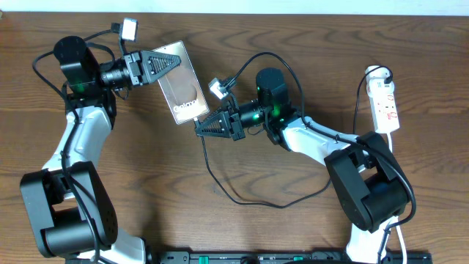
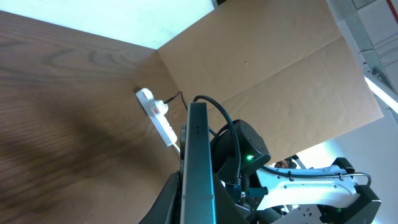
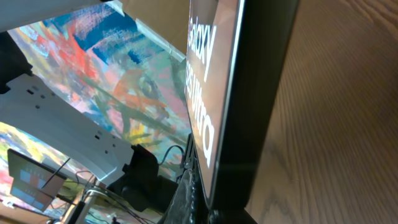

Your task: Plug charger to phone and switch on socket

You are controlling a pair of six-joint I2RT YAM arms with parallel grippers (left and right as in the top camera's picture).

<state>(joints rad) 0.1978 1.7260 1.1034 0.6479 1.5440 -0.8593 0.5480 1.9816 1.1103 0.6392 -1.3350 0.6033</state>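
Fingers of the left arm clenched on the far end of the phone, which I hold face-up and tilted over the counter, left of centre. The left wrist view shows the slab edge-on between them. Fingers of the right arm are likewise closed, their tips just beside the phone's near corner. The charger emerges from those tips and trails in a slack loop across the counter toward the right arm's base. I therefore judge its plug end to be pinched there, and its metal tip shows between the fingers and the phone's near edge. In the right wrist view the phone's edge fills the frame with the lettering legible. No plug is visibly seated, and I cannot tell whether the tip has reached the port. The socket lies near the counter's right edge, well apart from both sets of fingers, with a white plug at its far end.

Progress, as I judge it: both pick-ups are done, phone and plug are brought together, and insertion is in hand but not confirmed. Left to do: seat the plug, release the cable, then take one arm across to the socket and press its switch. The switch position is too small to read here.
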